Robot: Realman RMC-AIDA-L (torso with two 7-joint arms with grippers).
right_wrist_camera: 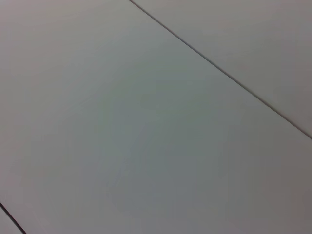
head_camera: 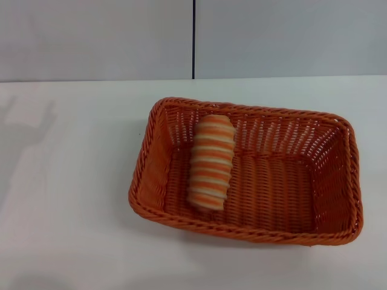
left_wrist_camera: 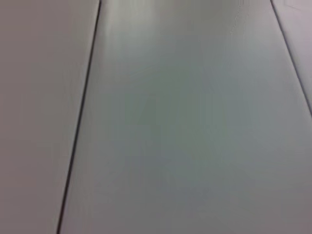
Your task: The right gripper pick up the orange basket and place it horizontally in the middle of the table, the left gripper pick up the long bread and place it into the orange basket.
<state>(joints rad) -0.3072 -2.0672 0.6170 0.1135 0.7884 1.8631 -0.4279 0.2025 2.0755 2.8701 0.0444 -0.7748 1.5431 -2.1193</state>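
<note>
Basket point(head_camera: 338, 181): orange, woven, rectangular, braided rim, sloping openwork sides. Rests flat on the white surface point(head_camera: 66, 199), long side running across the head view, around the middle and a little toward the robot's right.

Bread point(head_camera: 211, 162): oblong loaf with orange and cream crosswise stripes. Lies inside the basket, in its left part, lengthwise from the near side to the far side; far end leans up against the far wall, near end rests on the basket floor.

Wall point(head_camera: 97, 36): pale grey panels behind the surface, one dark vertical seam.

Left and right jaws: neither appears in any view; whether they are parted or closed cannot be told. Both wrist views show only grey panels with thin dark seams.
</note>
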